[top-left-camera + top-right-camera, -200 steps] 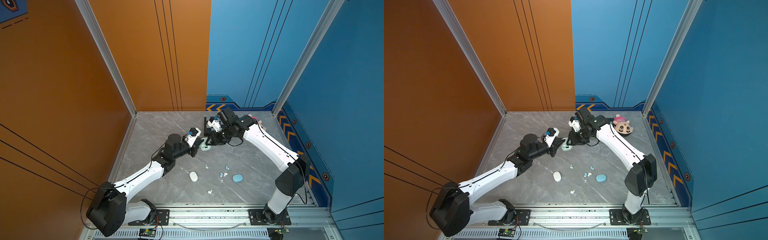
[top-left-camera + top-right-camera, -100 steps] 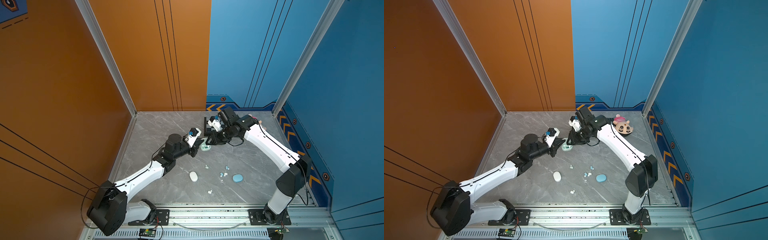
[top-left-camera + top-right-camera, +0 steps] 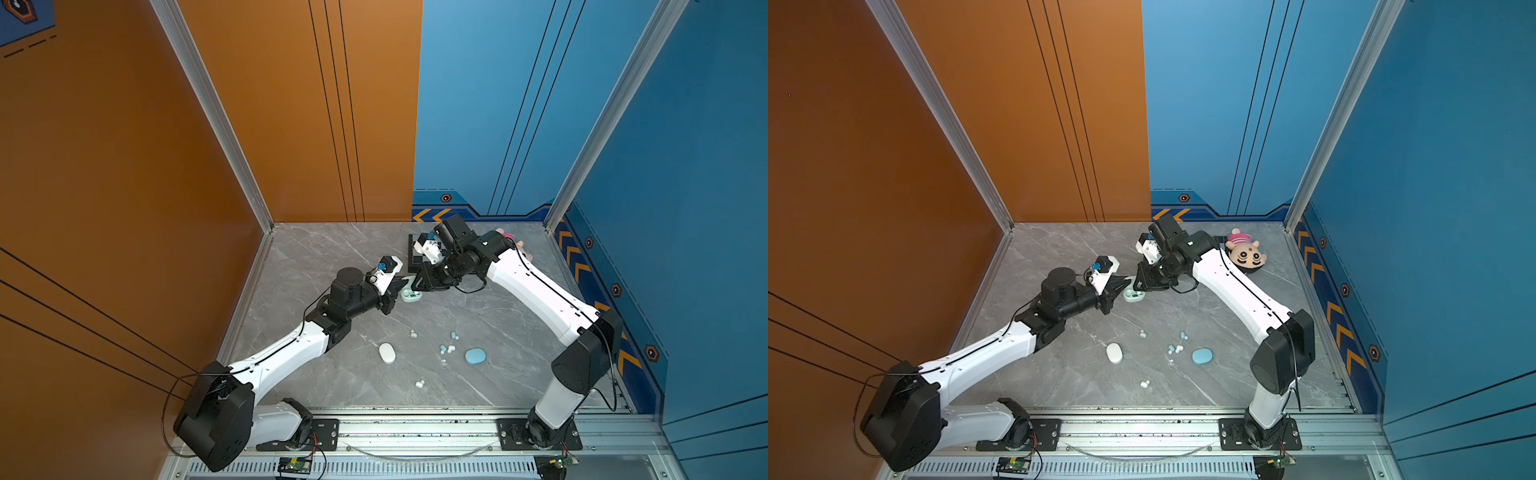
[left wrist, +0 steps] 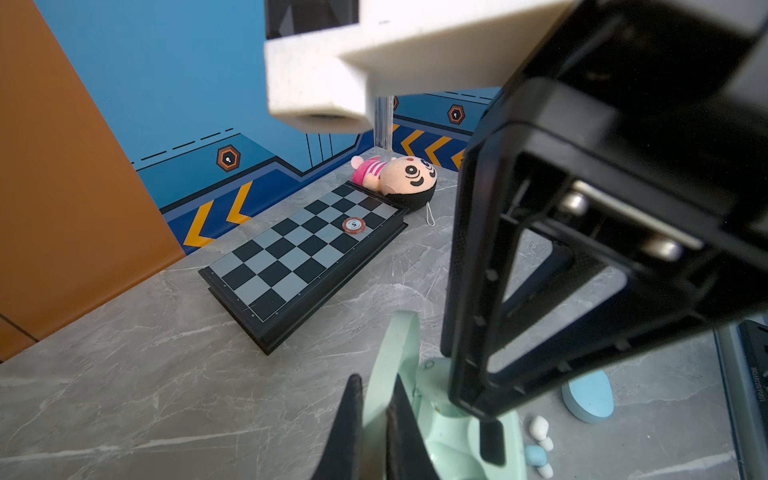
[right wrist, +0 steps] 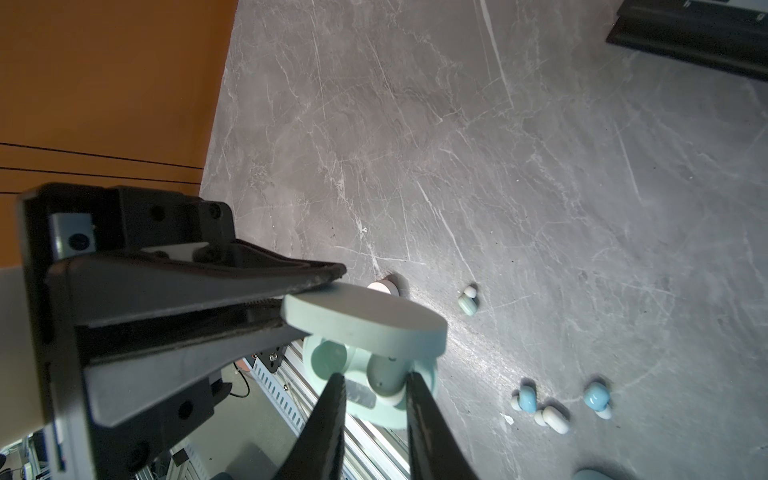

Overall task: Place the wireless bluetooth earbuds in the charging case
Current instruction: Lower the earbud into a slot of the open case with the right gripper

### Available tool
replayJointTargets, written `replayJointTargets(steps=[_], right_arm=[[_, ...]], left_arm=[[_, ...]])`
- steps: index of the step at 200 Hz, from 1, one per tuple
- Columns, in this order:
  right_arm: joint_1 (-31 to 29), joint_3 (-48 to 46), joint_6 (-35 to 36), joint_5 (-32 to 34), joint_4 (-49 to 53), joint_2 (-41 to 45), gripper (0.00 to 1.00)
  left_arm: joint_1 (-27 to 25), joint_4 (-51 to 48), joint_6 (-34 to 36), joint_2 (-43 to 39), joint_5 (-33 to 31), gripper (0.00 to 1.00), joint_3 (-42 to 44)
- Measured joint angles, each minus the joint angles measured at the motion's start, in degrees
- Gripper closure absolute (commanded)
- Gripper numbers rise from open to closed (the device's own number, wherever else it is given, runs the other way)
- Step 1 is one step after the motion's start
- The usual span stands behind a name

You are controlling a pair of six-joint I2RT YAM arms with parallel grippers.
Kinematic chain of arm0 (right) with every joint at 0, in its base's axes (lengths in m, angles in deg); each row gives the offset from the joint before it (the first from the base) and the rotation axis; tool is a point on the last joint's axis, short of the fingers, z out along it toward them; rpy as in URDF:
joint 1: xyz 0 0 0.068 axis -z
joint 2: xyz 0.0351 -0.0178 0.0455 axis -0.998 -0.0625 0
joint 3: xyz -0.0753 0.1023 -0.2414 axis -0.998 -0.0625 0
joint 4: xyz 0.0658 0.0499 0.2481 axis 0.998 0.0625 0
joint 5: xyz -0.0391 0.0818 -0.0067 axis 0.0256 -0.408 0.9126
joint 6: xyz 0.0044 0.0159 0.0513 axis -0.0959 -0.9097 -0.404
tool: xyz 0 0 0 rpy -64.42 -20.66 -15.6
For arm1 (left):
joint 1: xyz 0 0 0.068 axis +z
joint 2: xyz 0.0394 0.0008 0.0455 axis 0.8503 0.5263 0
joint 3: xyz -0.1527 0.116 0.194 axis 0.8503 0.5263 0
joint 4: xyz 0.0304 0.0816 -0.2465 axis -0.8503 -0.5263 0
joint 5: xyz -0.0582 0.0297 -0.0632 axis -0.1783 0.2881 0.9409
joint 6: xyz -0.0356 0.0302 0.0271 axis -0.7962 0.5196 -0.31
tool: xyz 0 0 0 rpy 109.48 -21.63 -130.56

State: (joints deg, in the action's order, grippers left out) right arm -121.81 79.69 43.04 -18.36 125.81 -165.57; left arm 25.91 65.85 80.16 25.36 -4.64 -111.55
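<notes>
Left gripper (image 4: 376,380): fingers (image 4: 351,415) clamped flat on the raised lid (image 5: 365,316) of the mint charging case (image 3: 411,296).
Right gripper (image 5: 376,377): over the case's base, fingers (image 5: 328,415) narrow, one on either side of a mint earbud (image 5: 386,374). A slit shows on one side, so whether they grip it cannot be told.
Mint earbud: seated in a well of the open base.
Mint charging case: held up above the grey table (image 3: 332,257), toward its far side, between the two grippers.
Loose earbuds: second mint one (image 3: 413,333) nearer the front. Two blue ones (image 3: 454,335) (image 3: 443,348), the latter just beside a white one (image 3: 451,348). Another white one (image 3: 419,383) lies closest to the front rail.
Other cases: white case (image 3: 387,353) and blue case (image 3: 475,356), both closed, flat on the table, flanking the loose buds.
Far edge: chessboard (image 4: 299,253) carrying a red chip (image 4: 353,225), with a plush doll (image 3: 1246,253) touching its end.
</notes>
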Motion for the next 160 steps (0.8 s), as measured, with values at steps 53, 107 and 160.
replayJointTargets(steps=[53,107,160], right_arm=[[-0.1,0.0,0.5,1.7,0.0,0.0,0.71],[-0.1,0.0,1.1,1.9,0.0,0.0,0.71],[-0.2,0.5,1.5,1.9,0.1,0.7,0.62]], left_arm=[[0.0,0.0,0.0,0.0,0.2,1.0,-0.1],[0.0,-0.1,0.0,0.0,0.4,1.0,-0.9],[0.0,0.0,-0.4,-0.1,0.5,1.0,-0.9]])
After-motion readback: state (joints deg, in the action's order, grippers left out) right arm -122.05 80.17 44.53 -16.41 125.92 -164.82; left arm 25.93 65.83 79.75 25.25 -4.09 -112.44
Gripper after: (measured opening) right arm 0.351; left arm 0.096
